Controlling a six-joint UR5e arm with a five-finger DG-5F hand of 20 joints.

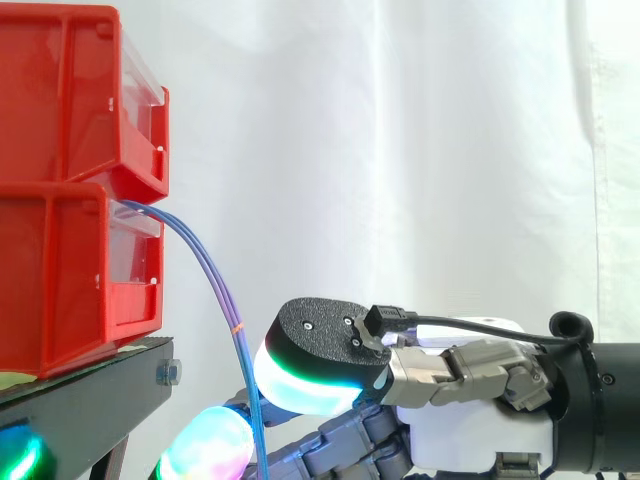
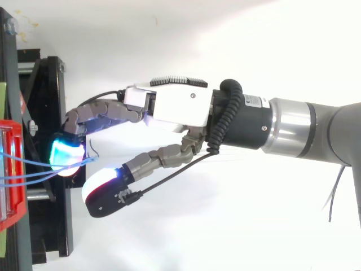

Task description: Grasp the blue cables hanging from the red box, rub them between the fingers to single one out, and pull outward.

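Where the blue cables (image 1: 238, 328) leave the front of the lower red bin (image 1: 60, 280), they arc outward and downward, away from the black stand (image 1: 90, 400), and run down beside the pads of the hand (image 2: 180, 107). The hand reaches in level from the right with its fingers bent and its thumb (image 1: 315, 350) set opposite them, partly open beside the cables. From the side, the strands pass just against the left edge of the thumb's green-glowing pad and drop on to the right of a lower fingertip (image 1: 205, 445) that glows in mixed colours. From above, the cables stretch from the bin to the lower edge of a cyan fingertip and end there, with the thumb's pad just beside it across a narrow gap. Whether the pads touch the strands cannot be told. An upper red bin (image 1: 60, 90) sits stacked on the lower one, before the white curtain (image 1: 400, 150).
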